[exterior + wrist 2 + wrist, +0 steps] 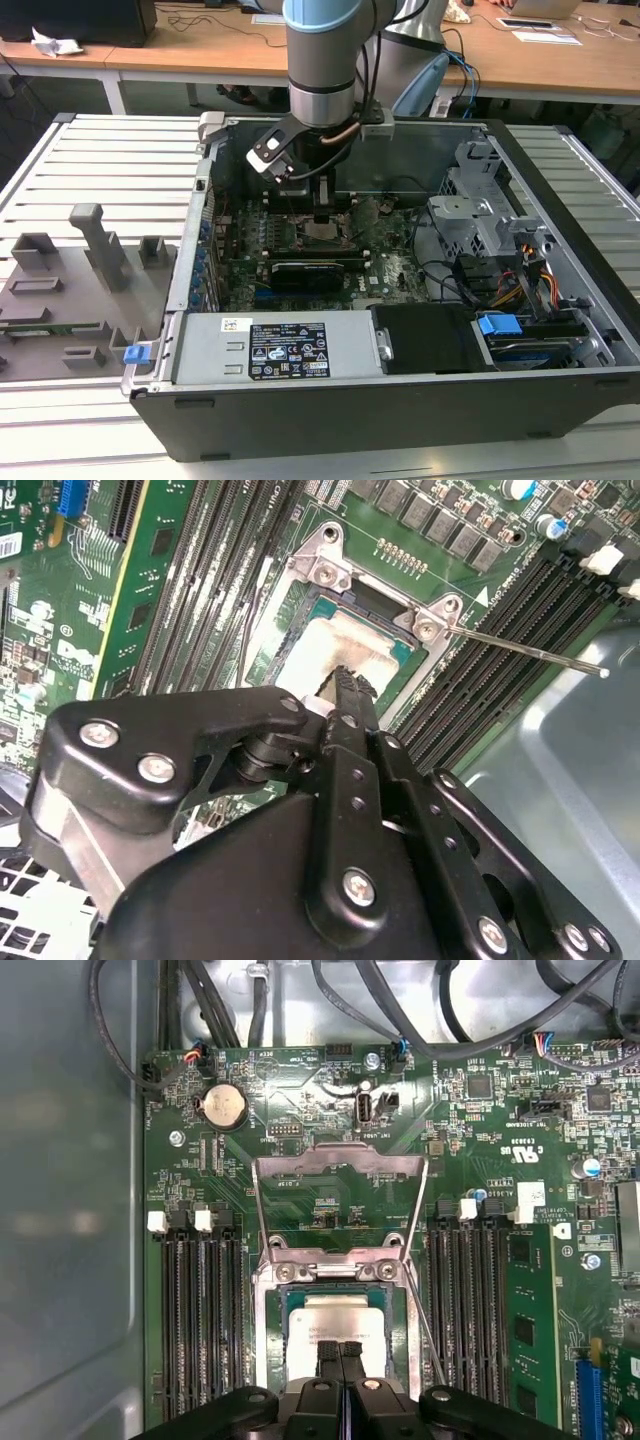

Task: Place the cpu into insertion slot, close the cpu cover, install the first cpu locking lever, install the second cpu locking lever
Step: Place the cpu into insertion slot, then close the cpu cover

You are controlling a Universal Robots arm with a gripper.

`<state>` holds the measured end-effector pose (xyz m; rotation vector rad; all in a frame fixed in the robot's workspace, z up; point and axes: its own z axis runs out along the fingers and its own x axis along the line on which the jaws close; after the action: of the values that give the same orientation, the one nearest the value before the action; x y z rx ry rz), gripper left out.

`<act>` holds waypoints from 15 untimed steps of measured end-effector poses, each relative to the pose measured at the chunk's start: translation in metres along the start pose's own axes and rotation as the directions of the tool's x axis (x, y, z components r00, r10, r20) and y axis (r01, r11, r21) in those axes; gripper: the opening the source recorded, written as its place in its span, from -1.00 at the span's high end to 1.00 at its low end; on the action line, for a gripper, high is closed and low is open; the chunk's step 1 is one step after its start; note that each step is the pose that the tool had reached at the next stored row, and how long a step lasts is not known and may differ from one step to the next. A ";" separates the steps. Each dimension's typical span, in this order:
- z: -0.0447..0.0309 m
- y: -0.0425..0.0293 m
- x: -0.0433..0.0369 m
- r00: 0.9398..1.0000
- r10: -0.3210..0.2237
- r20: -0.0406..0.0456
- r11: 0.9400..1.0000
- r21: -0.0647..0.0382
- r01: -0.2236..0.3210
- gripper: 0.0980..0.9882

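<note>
In the exterior view, the arm reaches down into an open computer case point(350, 420) that lies on a slatted metal tabletop point(100, 160). The claw point(322, 215) hangs low over the green motherboard point(395, 262). A grey fixture point(60, 300) sits on the tabletop, right beside the case on the exterior view's left.

In the second wrist view, the claw point(345, 677) has its fingertips drawn together with nothing between them, right above the cpu point(325, 645). The cpu lies flat inside the insertion slot point(325, 568), silver-grey face up. A thin locking lever point(530, 650) juts out from one corner of the slot, over the long black memory slots point(480, 640).

In the first wrist view, the claw point(340, 1348) is narrow, its two fingers side by side at the cpu point(335, 1318); whether they touch it I cannot tell. The cpu sits within the metal rim of the insertion slot point(262, 1330). The cpu cover point(340, 1160) stands raised off the slot, with the board showing through its window. The locking lever point(425, 1332) runs beside the slot.
</note>
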<state>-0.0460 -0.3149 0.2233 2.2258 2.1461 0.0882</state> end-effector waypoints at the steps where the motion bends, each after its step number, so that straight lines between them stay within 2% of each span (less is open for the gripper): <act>1: -0.0005 0.0000 0.0000 1.000 0.000 0.000 1.000 0.000 0.000 0.98; 15: -0.0035 0.0003 0.0000 1.000 0.003 0.001 1.000 0.000 -0.003 0.98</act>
<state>-0.0460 -0.3150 0.2268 2.2291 2.1420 0.0872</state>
